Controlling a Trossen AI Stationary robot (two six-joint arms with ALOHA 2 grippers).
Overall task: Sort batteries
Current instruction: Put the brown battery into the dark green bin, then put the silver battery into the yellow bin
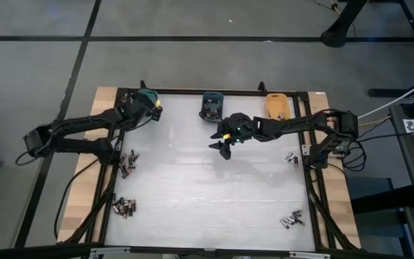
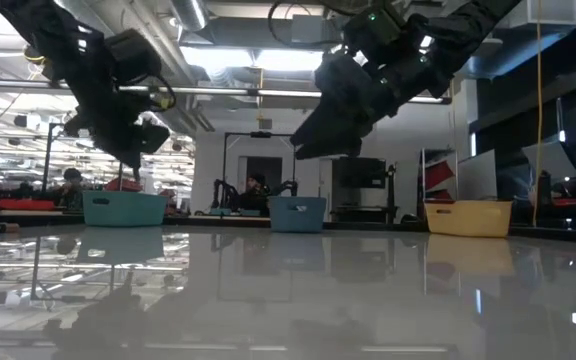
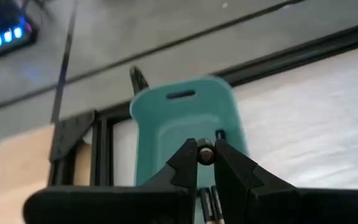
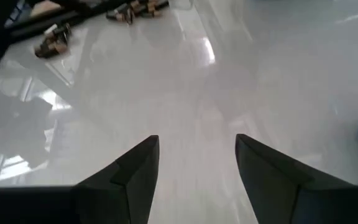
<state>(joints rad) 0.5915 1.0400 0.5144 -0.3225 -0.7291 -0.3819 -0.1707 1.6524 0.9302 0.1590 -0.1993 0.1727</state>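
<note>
Left gripper [image 3: 206, 155]: I see it over the teal rounded plastic bin [image 3: 185, 121] at the table's eleven o'clock, jaws clamped on one small dark cylindrical battery [image 3: 206, 154].
Right gripper [image 4: 196, 163]: jaws apart, empty, above the white tabletop [image 1: 192, 187] near twelve o'clock.
Loose batteries [image 1: 124, 208]: clusters at eight, nine, three and four o'clock.

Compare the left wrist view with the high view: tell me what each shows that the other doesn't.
Only the left wrist view shows a battery pinched in the left end effector above the teal bin. Only the high view shows the right end effector, the blue bin, the orange bin and battery piles. Both show the teal bin.
</note>
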